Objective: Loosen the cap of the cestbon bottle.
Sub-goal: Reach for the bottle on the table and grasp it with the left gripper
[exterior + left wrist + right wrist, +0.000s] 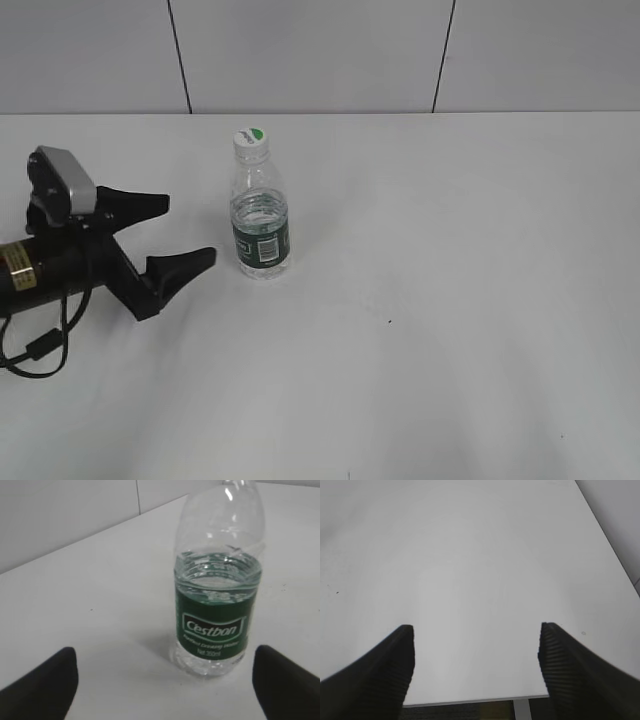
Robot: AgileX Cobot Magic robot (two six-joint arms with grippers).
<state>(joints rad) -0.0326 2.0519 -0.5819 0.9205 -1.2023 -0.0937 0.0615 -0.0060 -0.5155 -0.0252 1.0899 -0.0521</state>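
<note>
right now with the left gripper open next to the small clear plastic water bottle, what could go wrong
1. The small clear plastic water bottle stands upright and unheld on the white table; a push from one finger of the open left gripper before both close could tip or slide it.
2. It is only partly filled, so a hard squeeze may dent it.
3. The small white screw cap with a green patch sits high; twisting it without a firm hold below could just spin the bottle.

1. Left arm reaches in from the left edge, lying low and roughly level.
2. Left pincer [185,228] spread wide, holding nothing, tips pointing right.
3. Right pincer [475,652] also spread wide, holding nothing; seen only by its wrist camera.
</note>
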